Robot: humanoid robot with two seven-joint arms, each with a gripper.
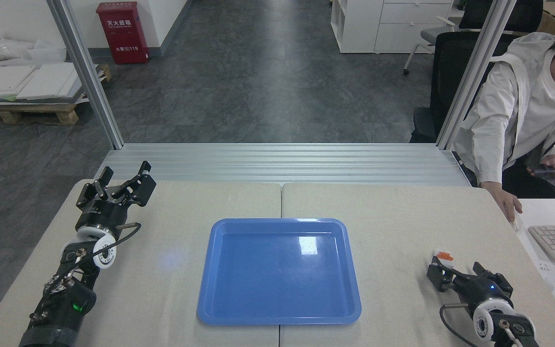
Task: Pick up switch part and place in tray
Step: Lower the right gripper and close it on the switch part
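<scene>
Here the table (393, 212) carries the empty tray (277, 315) at its centre, within reach of either arm. The left gripper (123, 183) is held raised above the left of the table, jaws wide, holding nothing, apparently idle because the part lies opposite. The right gripper (455, 277) sits low at the switch part (443, 255), whose orange end shows beyond a finger; its jaws are wide open and have not gripped. The part lies right of the tray, well apart.
</scene>
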